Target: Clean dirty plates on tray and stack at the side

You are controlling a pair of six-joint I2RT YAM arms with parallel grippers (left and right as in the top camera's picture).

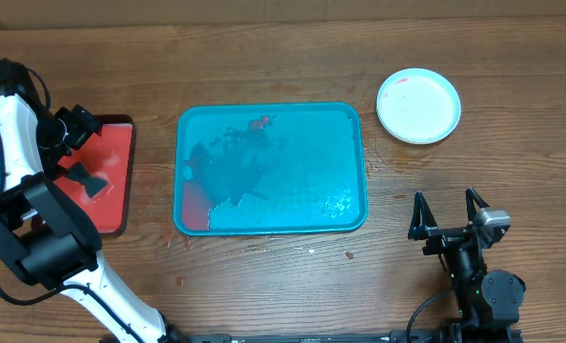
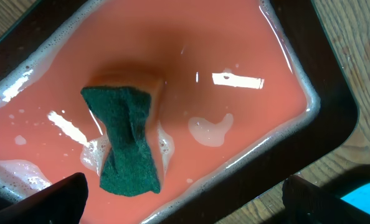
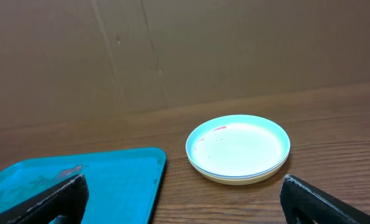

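Observation:
The plates sit in a stack on the table at the back right, off the tray. The top one is light blue with a faint red smear. In the right wrist view a cream rim shows beneath. The teal tray lies mid-table, wet, with red sauce traces and no plates on it. It also shows in the right wrist view. My left gripper is open above the red tray, near a green sponge; its fingers hold nothing. My right gripper is open and empty, in front of the plates.
The smaller red tray with a dark rim stands at the far left, holding soapy water and the sponge. Small red spots mark the wood in front of the teal tray. A cardboard wall stands behind the table.

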